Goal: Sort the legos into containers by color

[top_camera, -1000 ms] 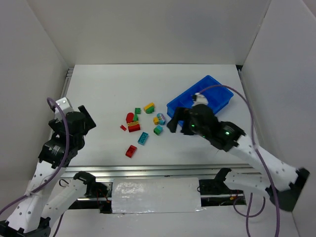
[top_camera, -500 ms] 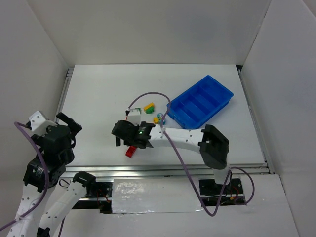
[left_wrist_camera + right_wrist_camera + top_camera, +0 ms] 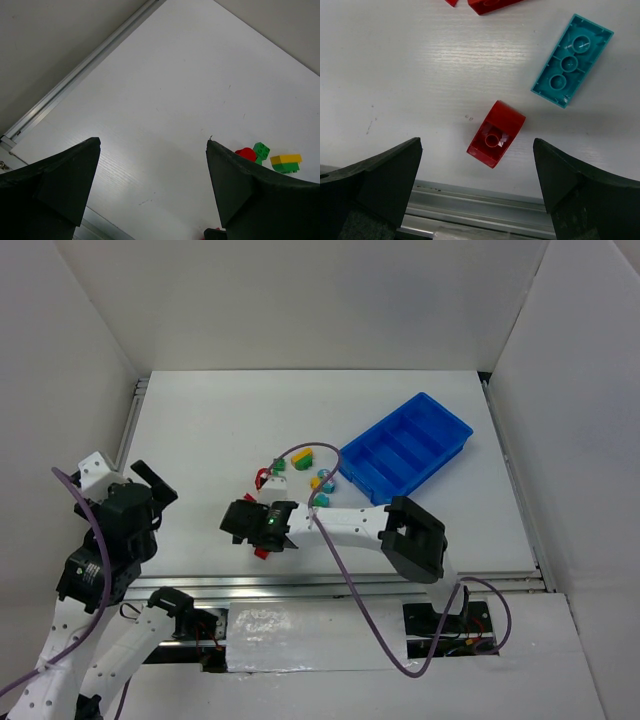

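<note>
The left gripper (image 3: 152, 141) hangs over bare table (image 3: 200, 430) at the left, well apart from the bricks. Its jaws are spread wide with nothing between them. It has no part in the sorting at this moment.

Near the middle, the right gripper (image 3: 477, 141) hovers low over the near edge of the scatter. It is also released and holds nothing. Its wrist view shows a small red brick (image 3: 496, 134) lying hollow side up on the table, lined up between the two fingers but not yet touched. A teal brick (image 3: 572, 60) lies underside up just beyond it to the right, and the edge of another red piece (image 3: 490, 4) shows at the top of that view.

Further right in the overhead view, the rest of the legos sit loose on the table. A red one (image 3: 265, 478) and a green one (image 3: 279, 465) lie close together. A yellow-and-green stack (image 3: 302, 456) and a few teal and yellow pieces (image 3: 322, 480) lie nearer the blue tray (image 3: 450, 412).

The tray lies at an angle on the right. As far as the overhead view lets me judge, all of its compartments look empty.

By that reading the sorting has barely begun: no brick is placed and every colour is left to do. The red brick under the right gripper looks like the first pick.
</note>
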`<state>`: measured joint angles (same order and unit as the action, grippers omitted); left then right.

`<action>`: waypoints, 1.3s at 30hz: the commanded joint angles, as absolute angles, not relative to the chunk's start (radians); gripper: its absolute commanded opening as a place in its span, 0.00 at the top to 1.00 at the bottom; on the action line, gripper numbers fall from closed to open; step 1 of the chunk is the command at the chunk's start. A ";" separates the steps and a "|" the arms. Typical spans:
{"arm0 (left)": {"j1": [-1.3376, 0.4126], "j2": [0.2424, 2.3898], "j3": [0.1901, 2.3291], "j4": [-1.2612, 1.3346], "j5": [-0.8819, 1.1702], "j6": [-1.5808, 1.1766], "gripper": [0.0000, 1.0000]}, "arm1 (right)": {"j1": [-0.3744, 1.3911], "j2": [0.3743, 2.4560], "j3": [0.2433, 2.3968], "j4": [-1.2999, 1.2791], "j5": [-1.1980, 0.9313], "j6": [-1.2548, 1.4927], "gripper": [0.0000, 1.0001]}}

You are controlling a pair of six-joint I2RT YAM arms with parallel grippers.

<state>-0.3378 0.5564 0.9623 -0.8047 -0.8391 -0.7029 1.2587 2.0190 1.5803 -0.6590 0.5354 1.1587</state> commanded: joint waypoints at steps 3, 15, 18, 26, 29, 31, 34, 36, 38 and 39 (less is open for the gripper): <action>-0.342 0.560 0.957 -0.738 -0.795 -0.650 0.00 | 1.256 2.121 1.638 -0.776 0.598 1.301 0.00; -0.344 0.551 0.950 -0.713 -0.752 -0.624 0.00 | 1.238 2.163 1.628 -0.723 0.568 1.296 0.42; -0.344 0.548 0.950 -0.716 -0.756 -0.627 0.01 | 1.238 2.158 1.628 -0.692 0.531 1.281 0.43; -0.345 0.525 0.948 -0.719 -0.775 -0.634 0.01 | 1.239 2.031 1.505 -0.432 0.401 1.154 1.00; -0.345 0.526 0.946 -0.718 -0.773 -0.630 0.01 | 1.236 1.985 1.508 -0.425 0.396 1.108 1.00; -0.347 0.529 0.948 -0.718 -0.773 -0.630 0.01 | 1.235 1.970 1.514 -0.425 0.396 1.054 1.00; -0.347 0.531 0.950 -0.719 -0.773 -0.632 0.01 | 1.230 1.934 1.490 -0.361 0.346 0.950 1.00; -0.347 0.529 0.948 -0.719 -0.776 -0.630 0.01 | 1.223 1.884 1.456 -0.292 0.292 0.859 1.00; -0.348 0.526 0.946 -0.718 -0.781 -0.632 0.01 | 1.195 1.833 1.398 -0.229 0.269 0.751 1.00; -0.350 0.526 0.946 -0.719 -0.782 -0.632 0.00 | 1.174 1.772 1.370 -0.197 0.240 0.695 1.00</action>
<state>-0.3412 0.5323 0.9459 -0.7547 -0.7616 -0.6521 1.2190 1.9091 1.4277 -0.3302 0.3019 0.8948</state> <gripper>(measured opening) 0.994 0.446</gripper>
